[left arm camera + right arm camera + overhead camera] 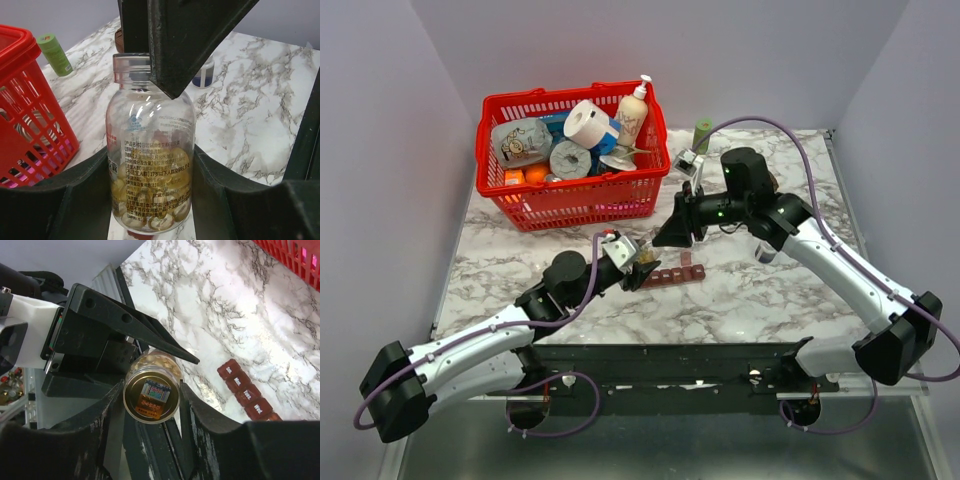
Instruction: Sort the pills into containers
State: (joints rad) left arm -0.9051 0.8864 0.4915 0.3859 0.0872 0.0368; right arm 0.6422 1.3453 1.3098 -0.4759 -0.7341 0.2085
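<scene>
A clear bottle point(150, 145) holds the yellowish pills point(152, 192), and my left gripper point(152, 200) is shut on its lower body, keeping it lifted off the table. From the other end, my right gripper point(151, 402) has its fingers point(200, 415) pressed against both sides of the bottle's gold-rimmed cap point(151, 397). Pills point(156, 360) show through the glass behind the cap. The containers point(672, 275), a maroon strip of joined compartments with day labels point(245, 387), lie on the marble below the two grippers point(655, 250).
A red basket point(570, 205) full of groceries stands at the back left. A green cylinder point(703, 133) is upright behind the right arm, also in the left wrist view point(55, 54). A small bottle point(205, 75) stands on the marble beyond the held bottle.
</scene>
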